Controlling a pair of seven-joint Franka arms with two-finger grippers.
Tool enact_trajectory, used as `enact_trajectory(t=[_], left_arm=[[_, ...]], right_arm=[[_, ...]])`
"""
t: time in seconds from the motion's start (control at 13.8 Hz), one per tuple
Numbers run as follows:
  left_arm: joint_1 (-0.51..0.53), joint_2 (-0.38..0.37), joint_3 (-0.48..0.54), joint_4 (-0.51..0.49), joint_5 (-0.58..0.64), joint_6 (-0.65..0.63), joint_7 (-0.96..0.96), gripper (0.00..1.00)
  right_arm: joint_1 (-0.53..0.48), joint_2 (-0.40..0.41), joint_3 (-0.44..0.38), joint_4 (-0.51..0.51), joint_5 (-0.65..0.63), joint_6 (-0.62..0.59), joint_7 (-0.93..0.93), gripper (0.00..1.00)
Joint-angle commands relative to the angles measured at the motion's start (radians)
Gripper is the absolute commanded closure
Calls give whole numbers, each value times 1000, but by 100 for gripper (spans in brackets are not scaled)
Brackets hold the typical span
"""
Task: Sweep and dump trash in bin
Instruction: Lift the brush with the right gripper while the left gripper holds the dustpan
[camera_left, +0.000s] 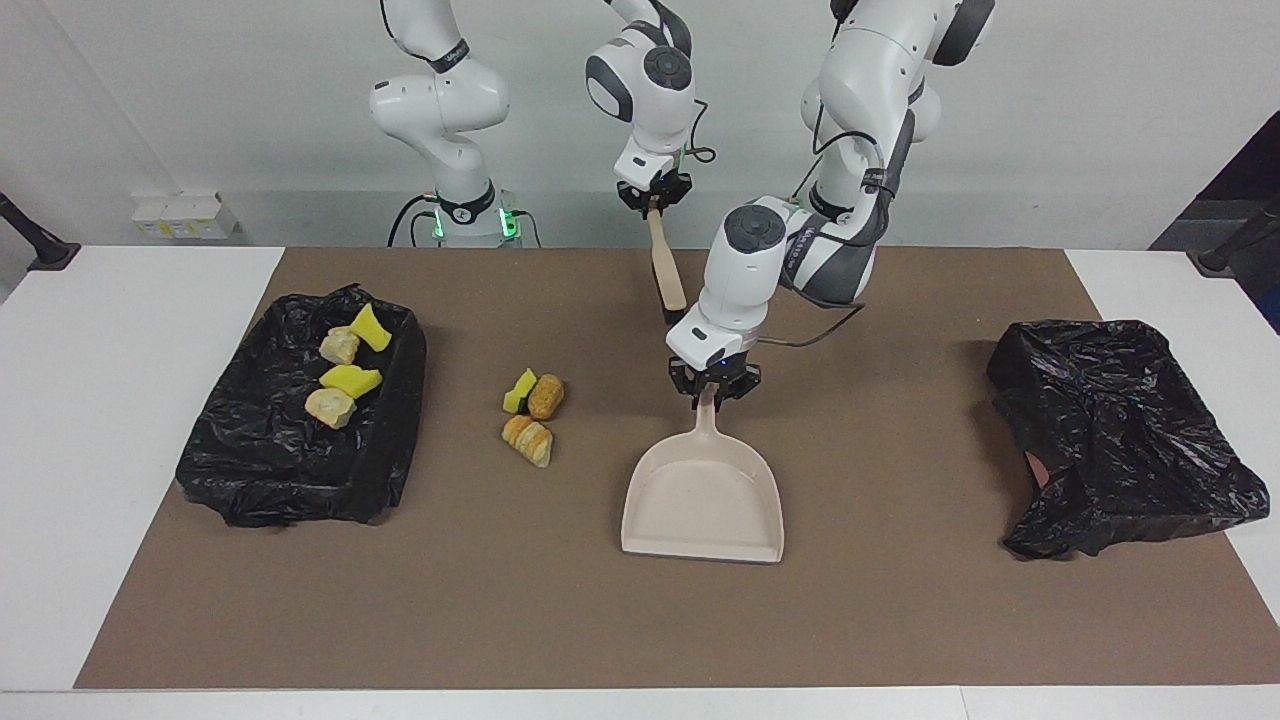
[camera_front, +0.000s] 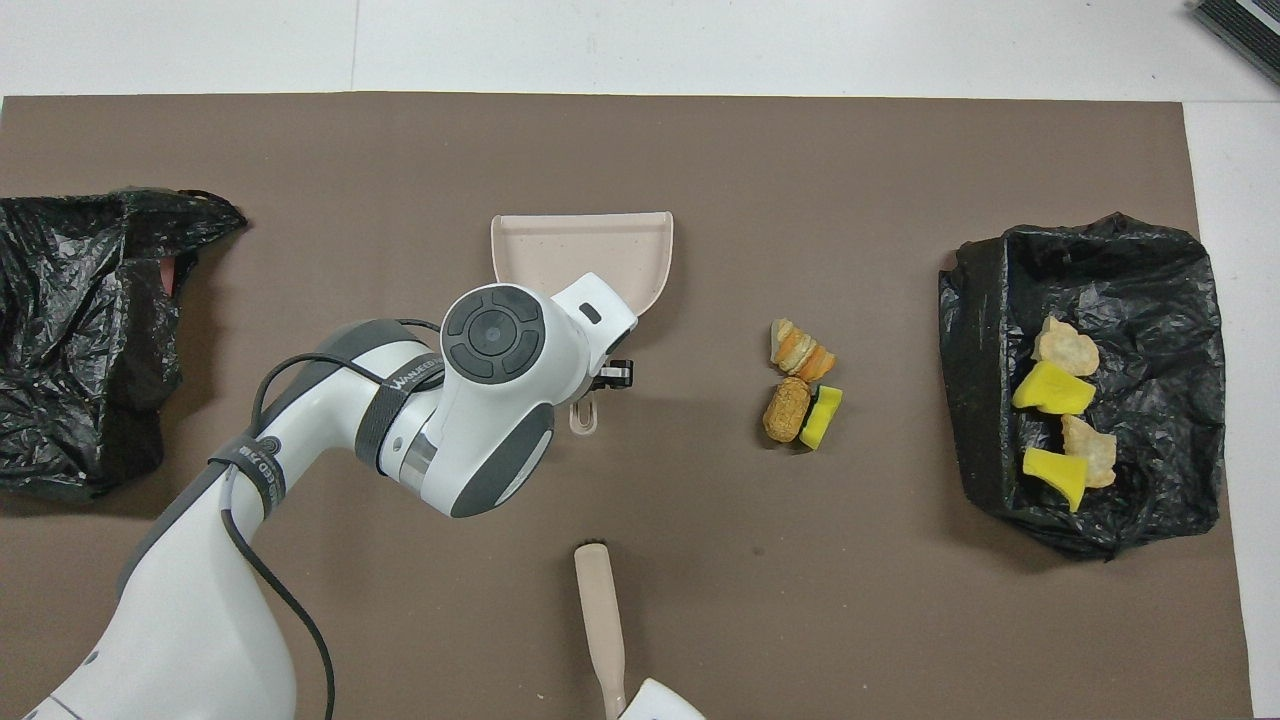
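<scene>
Two robot arms at a brown mat, one holding a dustpan (camera_left: 703, 495), one a brush (camera_left: 664, 262).

Left gripper (camera_left: 712, 388) pinches the dustpan handle; the pan's long axis runs 6 to 12 o'clock in the overhead view, mouth toward open mat. Right gripper (camera_left: 652, 196) clamps the raised brush. Three trash bits (camera_front: 800, 385) lie at the pan's 3 o'clock; four sit in the bin (camera_front: 1150, 270).

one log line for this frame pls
left gripper: shut on dustpan handle | right gripper: holds brush up | trash: three bits on mat, four in bin
</scene>
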Motion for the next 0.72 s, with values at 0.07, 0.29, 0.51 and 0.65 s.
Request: enact_trajectory(t=[0.07, 0.29, 0.51, 0.65], left_arm=[[16, -26, 1, 23, 63, -51, 113, 100], [19, -80, 2, 23, 58, -203, 433, 100], [45, -86, 1, 15, 49, -225, 764, 100], [46, -90, 1, 8, 49, -225, 918, 100]], right_arm=[[-65, -152, -76, -25, -60, -88, -53, 100], [-173, -134, -100, -24, -169, -55, -80, 100], [-168, -18, -241, -1, -345, -9, -155, 100], [-121, 85, -408, 53, -408, 13, -254, 100]])
